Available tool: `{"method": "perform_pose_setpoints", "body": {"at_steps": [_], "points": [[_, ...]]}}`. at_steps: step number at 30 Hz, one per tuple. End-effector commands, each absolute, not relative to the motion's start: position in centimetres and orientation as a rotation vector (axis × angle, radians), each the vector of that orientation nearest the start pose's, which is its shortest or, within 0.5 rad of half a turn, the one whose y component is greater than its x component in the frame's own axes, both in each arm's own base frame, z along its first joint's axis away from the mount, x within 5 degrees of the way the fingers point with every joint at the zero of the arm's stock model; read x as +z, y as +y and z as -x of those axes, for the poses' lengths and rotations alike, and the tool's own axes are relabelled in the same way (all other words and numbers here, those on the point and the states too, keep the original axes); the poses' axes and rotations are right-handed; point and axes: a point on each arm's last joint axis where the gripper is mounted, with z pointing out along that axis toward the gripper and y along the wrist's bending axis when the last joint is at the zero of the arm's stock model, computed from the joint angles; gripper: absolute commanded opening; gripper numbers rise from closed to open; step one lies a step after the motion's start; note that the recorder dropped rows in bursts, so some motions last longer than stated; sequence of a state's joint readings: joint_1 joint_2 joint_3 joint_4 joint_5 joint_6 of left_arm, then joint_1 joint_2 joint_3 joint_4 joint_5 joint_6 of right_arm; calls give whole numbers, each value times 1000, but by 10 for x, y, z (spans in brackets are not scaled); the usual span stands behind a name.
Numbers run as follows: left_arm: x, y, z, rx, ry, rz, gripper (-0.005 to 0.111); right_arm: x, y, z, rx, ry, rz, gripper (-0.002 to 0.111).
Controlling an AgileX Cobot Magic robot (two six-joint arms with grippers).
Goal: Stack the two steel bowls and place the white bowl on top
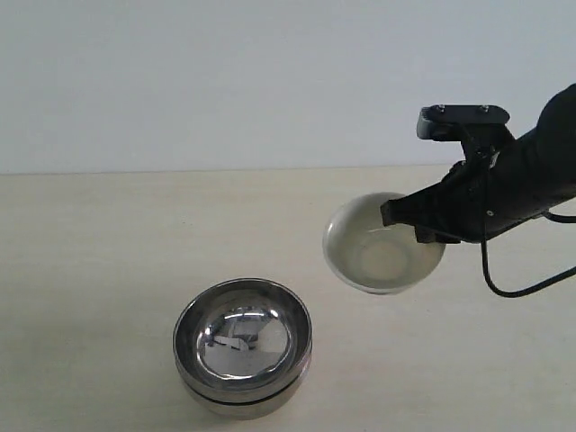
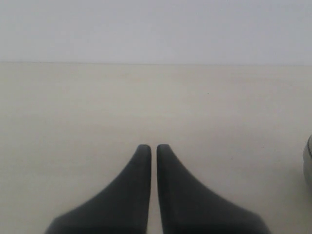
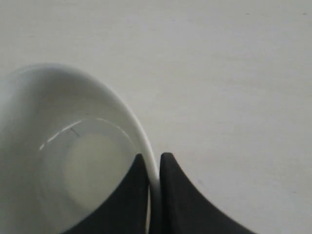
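Visibly tilted white bowl [image 1: 378, 259], mouth toward viewer (right hand [image 3: 155, 165] pinching rim)

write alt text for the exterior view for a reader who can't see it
At the right of a beige table, the right gripper clamps the rim of a white bowl, which is tilted with its opening towards the camera. In the foreground, left of it, the two steel bowls sit nested in one stack.
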State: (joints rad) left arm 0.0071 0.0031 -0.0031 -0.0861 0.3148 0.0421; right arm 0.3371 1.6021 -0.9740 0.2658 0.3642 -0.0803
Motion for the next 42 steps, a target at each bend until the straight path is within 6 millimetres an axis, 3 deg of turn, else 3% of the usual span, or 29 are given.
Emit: {"method": "perform_pose_setpoints", "body": {"at_steps": [1,11,17,25,34,42], "points": [[185,-2,-54,-54,1790,23,4,236,135,-297,498,2433,367,0],[185,-2,-54,-54,1790,23,4,241,205,-270,624,2355,641,0],[185,-2,-54,-54,1790,23,4,218,226,-275,629,2412,690,0],[185,-2,-54,-54,1790,23,4,202,235,-287,621,2442,688,0],[185,-2,-54,-54,1790,23,4,186,243,-285,605,2472,734,0],[185,-2,-54,-54,1790,23,4,186,243,-285,604,2470,742,0]]}}
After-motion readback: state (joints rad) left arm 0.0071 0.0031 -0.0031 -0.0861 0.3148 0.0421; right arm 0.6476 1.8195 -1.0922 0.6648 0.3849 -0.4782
